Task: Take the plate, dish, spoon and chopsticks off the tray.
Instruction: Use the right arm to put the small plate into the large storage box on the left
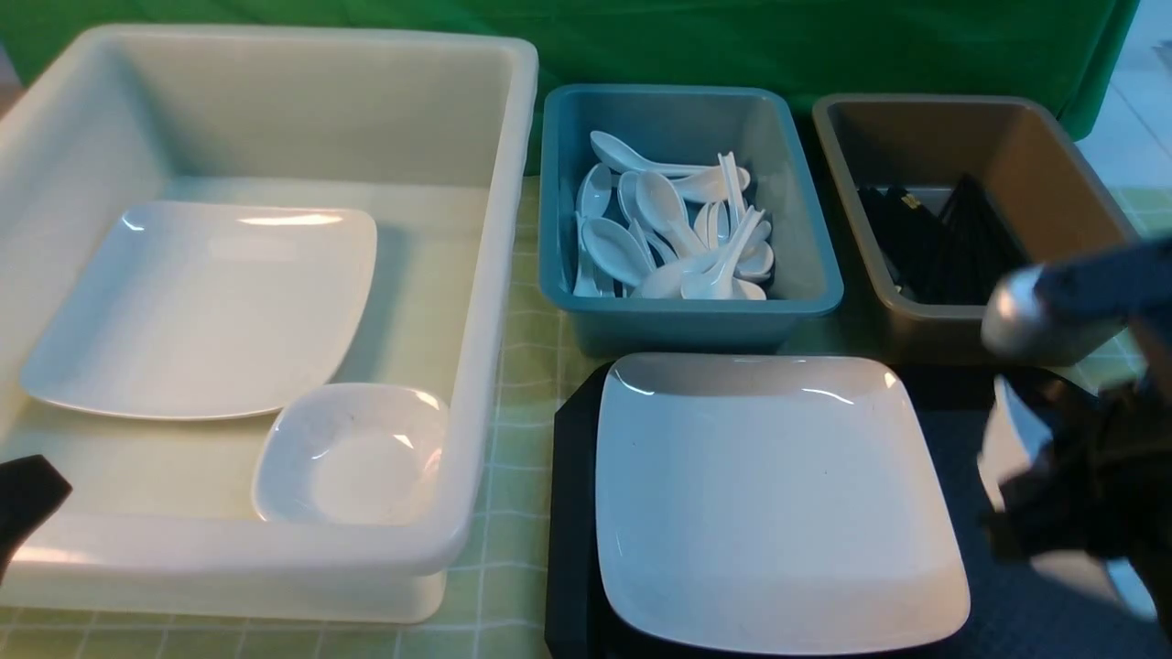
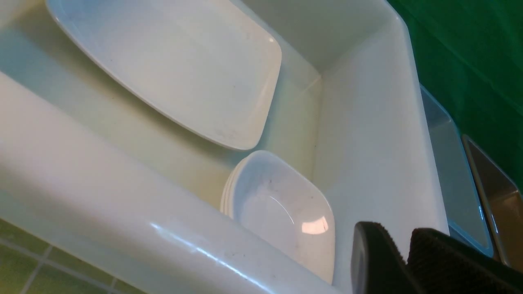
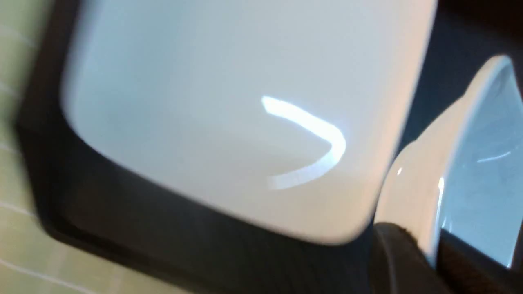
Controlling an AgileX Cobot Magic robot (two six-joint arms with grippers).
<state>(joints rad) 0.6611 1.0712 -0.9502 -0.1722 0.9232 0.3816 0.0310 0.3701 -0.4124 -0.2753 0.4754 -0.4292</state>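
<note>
The large white square plate (image 1: 778, 494) lies on the black tray (image 1: 572, 513) at the front centre. My right gripper (image 1: 1016, 499) is at the tray's right side, shut on the rim of a small white dish (image 1: 1010, 430) that it holds tilted above the tray. In the right wrist view the dish (image 3: 482, 163) sits between the jaws of the right gripper (image 3: 429, 247), beside the plate (image 3: 224, 102) on the tray (image 3: 122, 212). My left gripper (image 1: 27, 499) is part open and empty at the white tub's front left; in the left wrist view this gripper (image 2: 402, 239) is over the tub's rim. No spoon or chopsticks show on the tray.
A deep white tub (image 1: 494, 275) on the left holds another large plate (image 1: 211, 302) and stacked small dishes (image 1: 352, 453). A blue tub (image 1: 806, 275) behind the tray holds several white spoons (image 1: 668, 229). A brown tub (image 1: 1053, 165) at the back right holds black chopsticks (image 1: 943, 243).
</note>
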